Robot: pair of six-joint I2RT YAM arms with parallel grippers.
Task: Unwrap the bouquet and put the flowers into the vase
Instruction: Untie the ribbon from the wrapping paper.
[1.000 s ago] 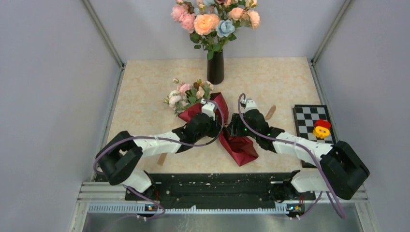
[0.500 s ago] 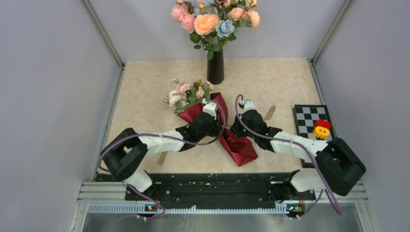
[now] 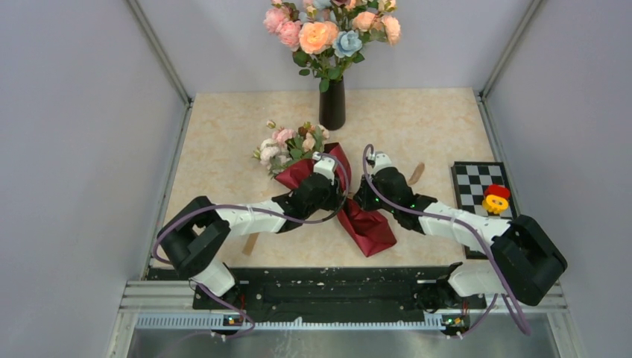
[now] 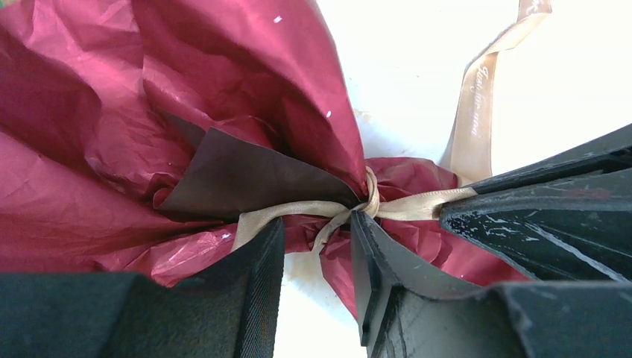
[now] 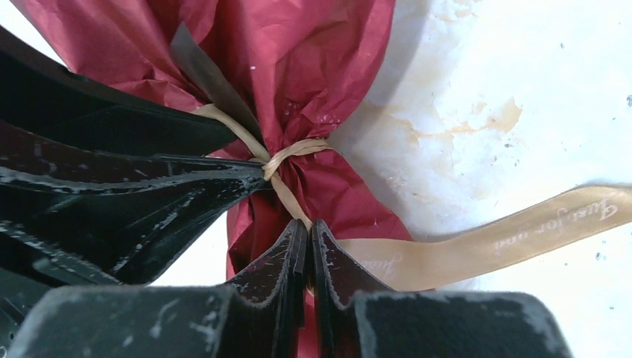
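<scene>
Both crowd the bouquet [image 3: 370,228] at its waist: left fingers [image 4: 250,294] apart, right fingers [image 5: 277,277] clamped on ribbon [image 5: 514,231]

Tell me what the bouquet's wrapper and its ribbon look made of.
The wrapper: thin maroon paper, probably tissue or waxed, with a slight sheen; it holds sharp crinkles and folds. The ribbon: tan woven satin, by the look; smooth, softly glossy, flat with printed script lettering, knotted tight round the wrapper's neck.

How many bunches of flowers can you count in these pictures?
2: a bright bunch in the vase at the back, and a pale bunch in the red wrap mid-table. None seems hidden.
</scene>
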